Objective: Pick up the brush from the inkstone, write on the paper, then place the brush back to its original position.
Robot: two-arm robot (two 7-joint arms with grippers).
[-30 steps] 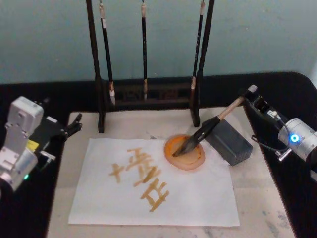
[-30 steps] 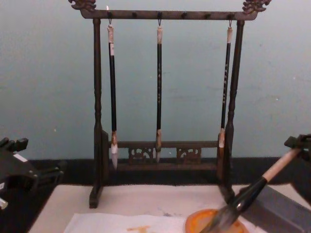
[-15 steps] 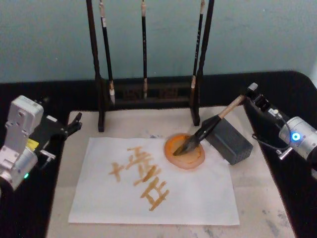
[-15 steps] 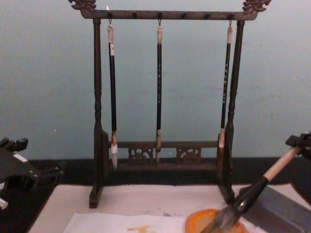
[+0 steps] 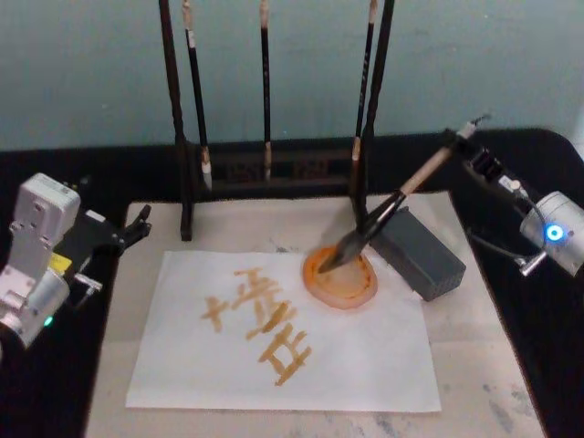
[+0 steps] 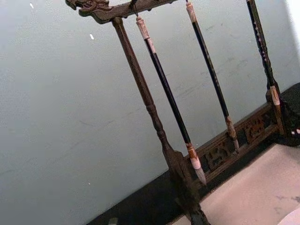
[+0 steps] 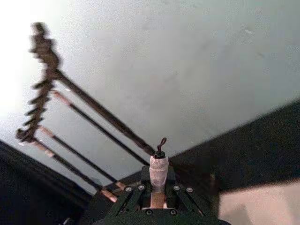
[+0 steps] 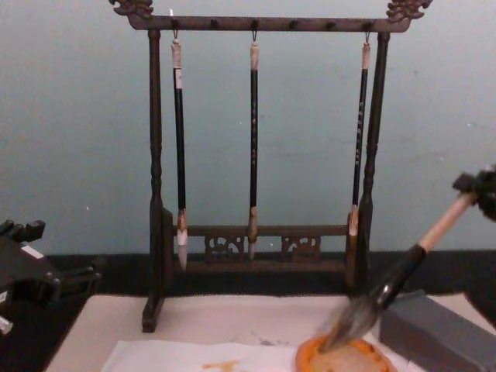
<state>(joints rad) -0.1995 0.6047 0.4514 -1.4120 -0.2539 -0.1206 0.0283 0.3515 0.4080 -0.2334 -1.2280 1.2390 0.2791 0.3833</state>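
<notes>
Your right gripper (image 7: 158,190) is clamped on the pale, wrapped top of the brush (image 5: 394,203), up near the far right corner of the cream felt-like mat (image 5: 474,383). The brush slants down to the left. Its tan handle gives way to a black section above the slab-shaped grey block (image 5: 422,253), and its bushy tuft points into the round orange dish (image 5: 351,292). The thin white paper (image 5: 365,365), streaked with ochre strokes, lies flat on the mat. Your left gripper (image 5: 137,224) sits parked at the mat's left edge.
</notes>
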